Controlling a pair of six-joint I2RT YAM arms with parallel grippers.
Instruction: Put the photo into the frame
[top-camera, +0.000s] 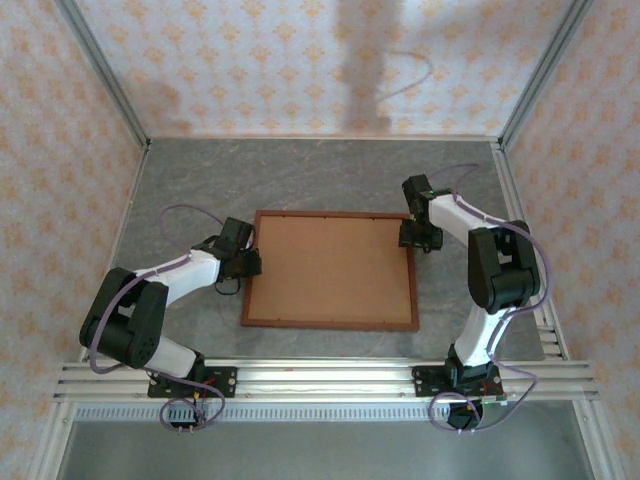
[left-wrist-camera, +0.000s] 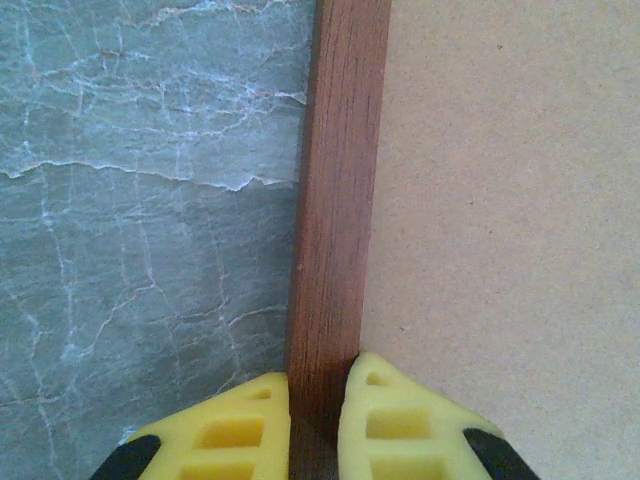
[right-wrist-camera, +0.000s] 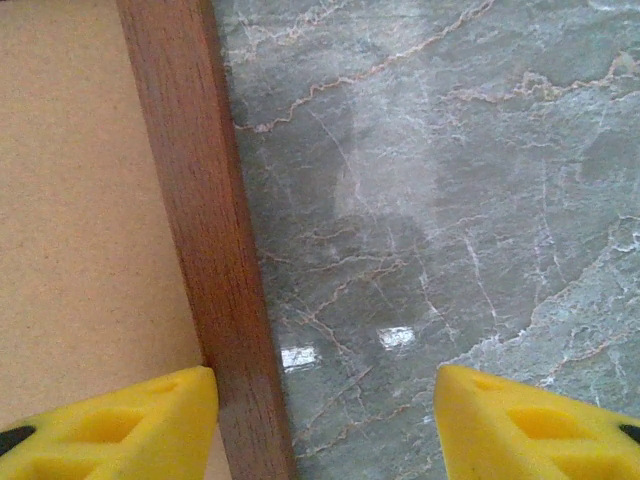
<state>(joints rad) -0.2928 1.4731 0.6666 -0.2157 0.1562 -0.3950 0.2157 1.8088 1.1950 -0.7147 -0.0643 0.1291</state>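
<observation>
Mid-worktop, slightly nearer the near edge than the far one, the frame (top-camera: 330, 326) lies flat, long sides roughly parallel to the near edge, a touch skewed. Its opening is filled edge to edge by a plain brown board (top-camera: 330, 268), so this looks like back face up. Can't tell whether the photo sits underneath, since the board hides whatever is below. Left hand (left-wrist-camera: 318, 385) is clamped on the moulding on the side facing the worktop's left edge. One of its yellow fingers (left-wrist-camera: 400, 425) is on the board side and the other on the marble side, both touching the wood with no gap. Reads as an anchor grip that stops the frame sliding or rotating when the other arm works. Right hand (right-wrist-camera: 325, 378) is at the opposite side, near the frame's far corner, jaws apart and straddling the moulding. Its inner finger is over the board right at the wood's inner line, its outer finger well out over bare worktop (right-wrist-camera: 450, 200), nothing pinched. The wide stance makes sense: clearance to drop over the rail without clipping it. My read: prep for a two-sided hold, to square, lift or flip the frame. Risk: thin moulding and a shallow bite, so an uneven lift could twist it or let the board drop out. Progress unclear, depends on what's under the board.
</observation>
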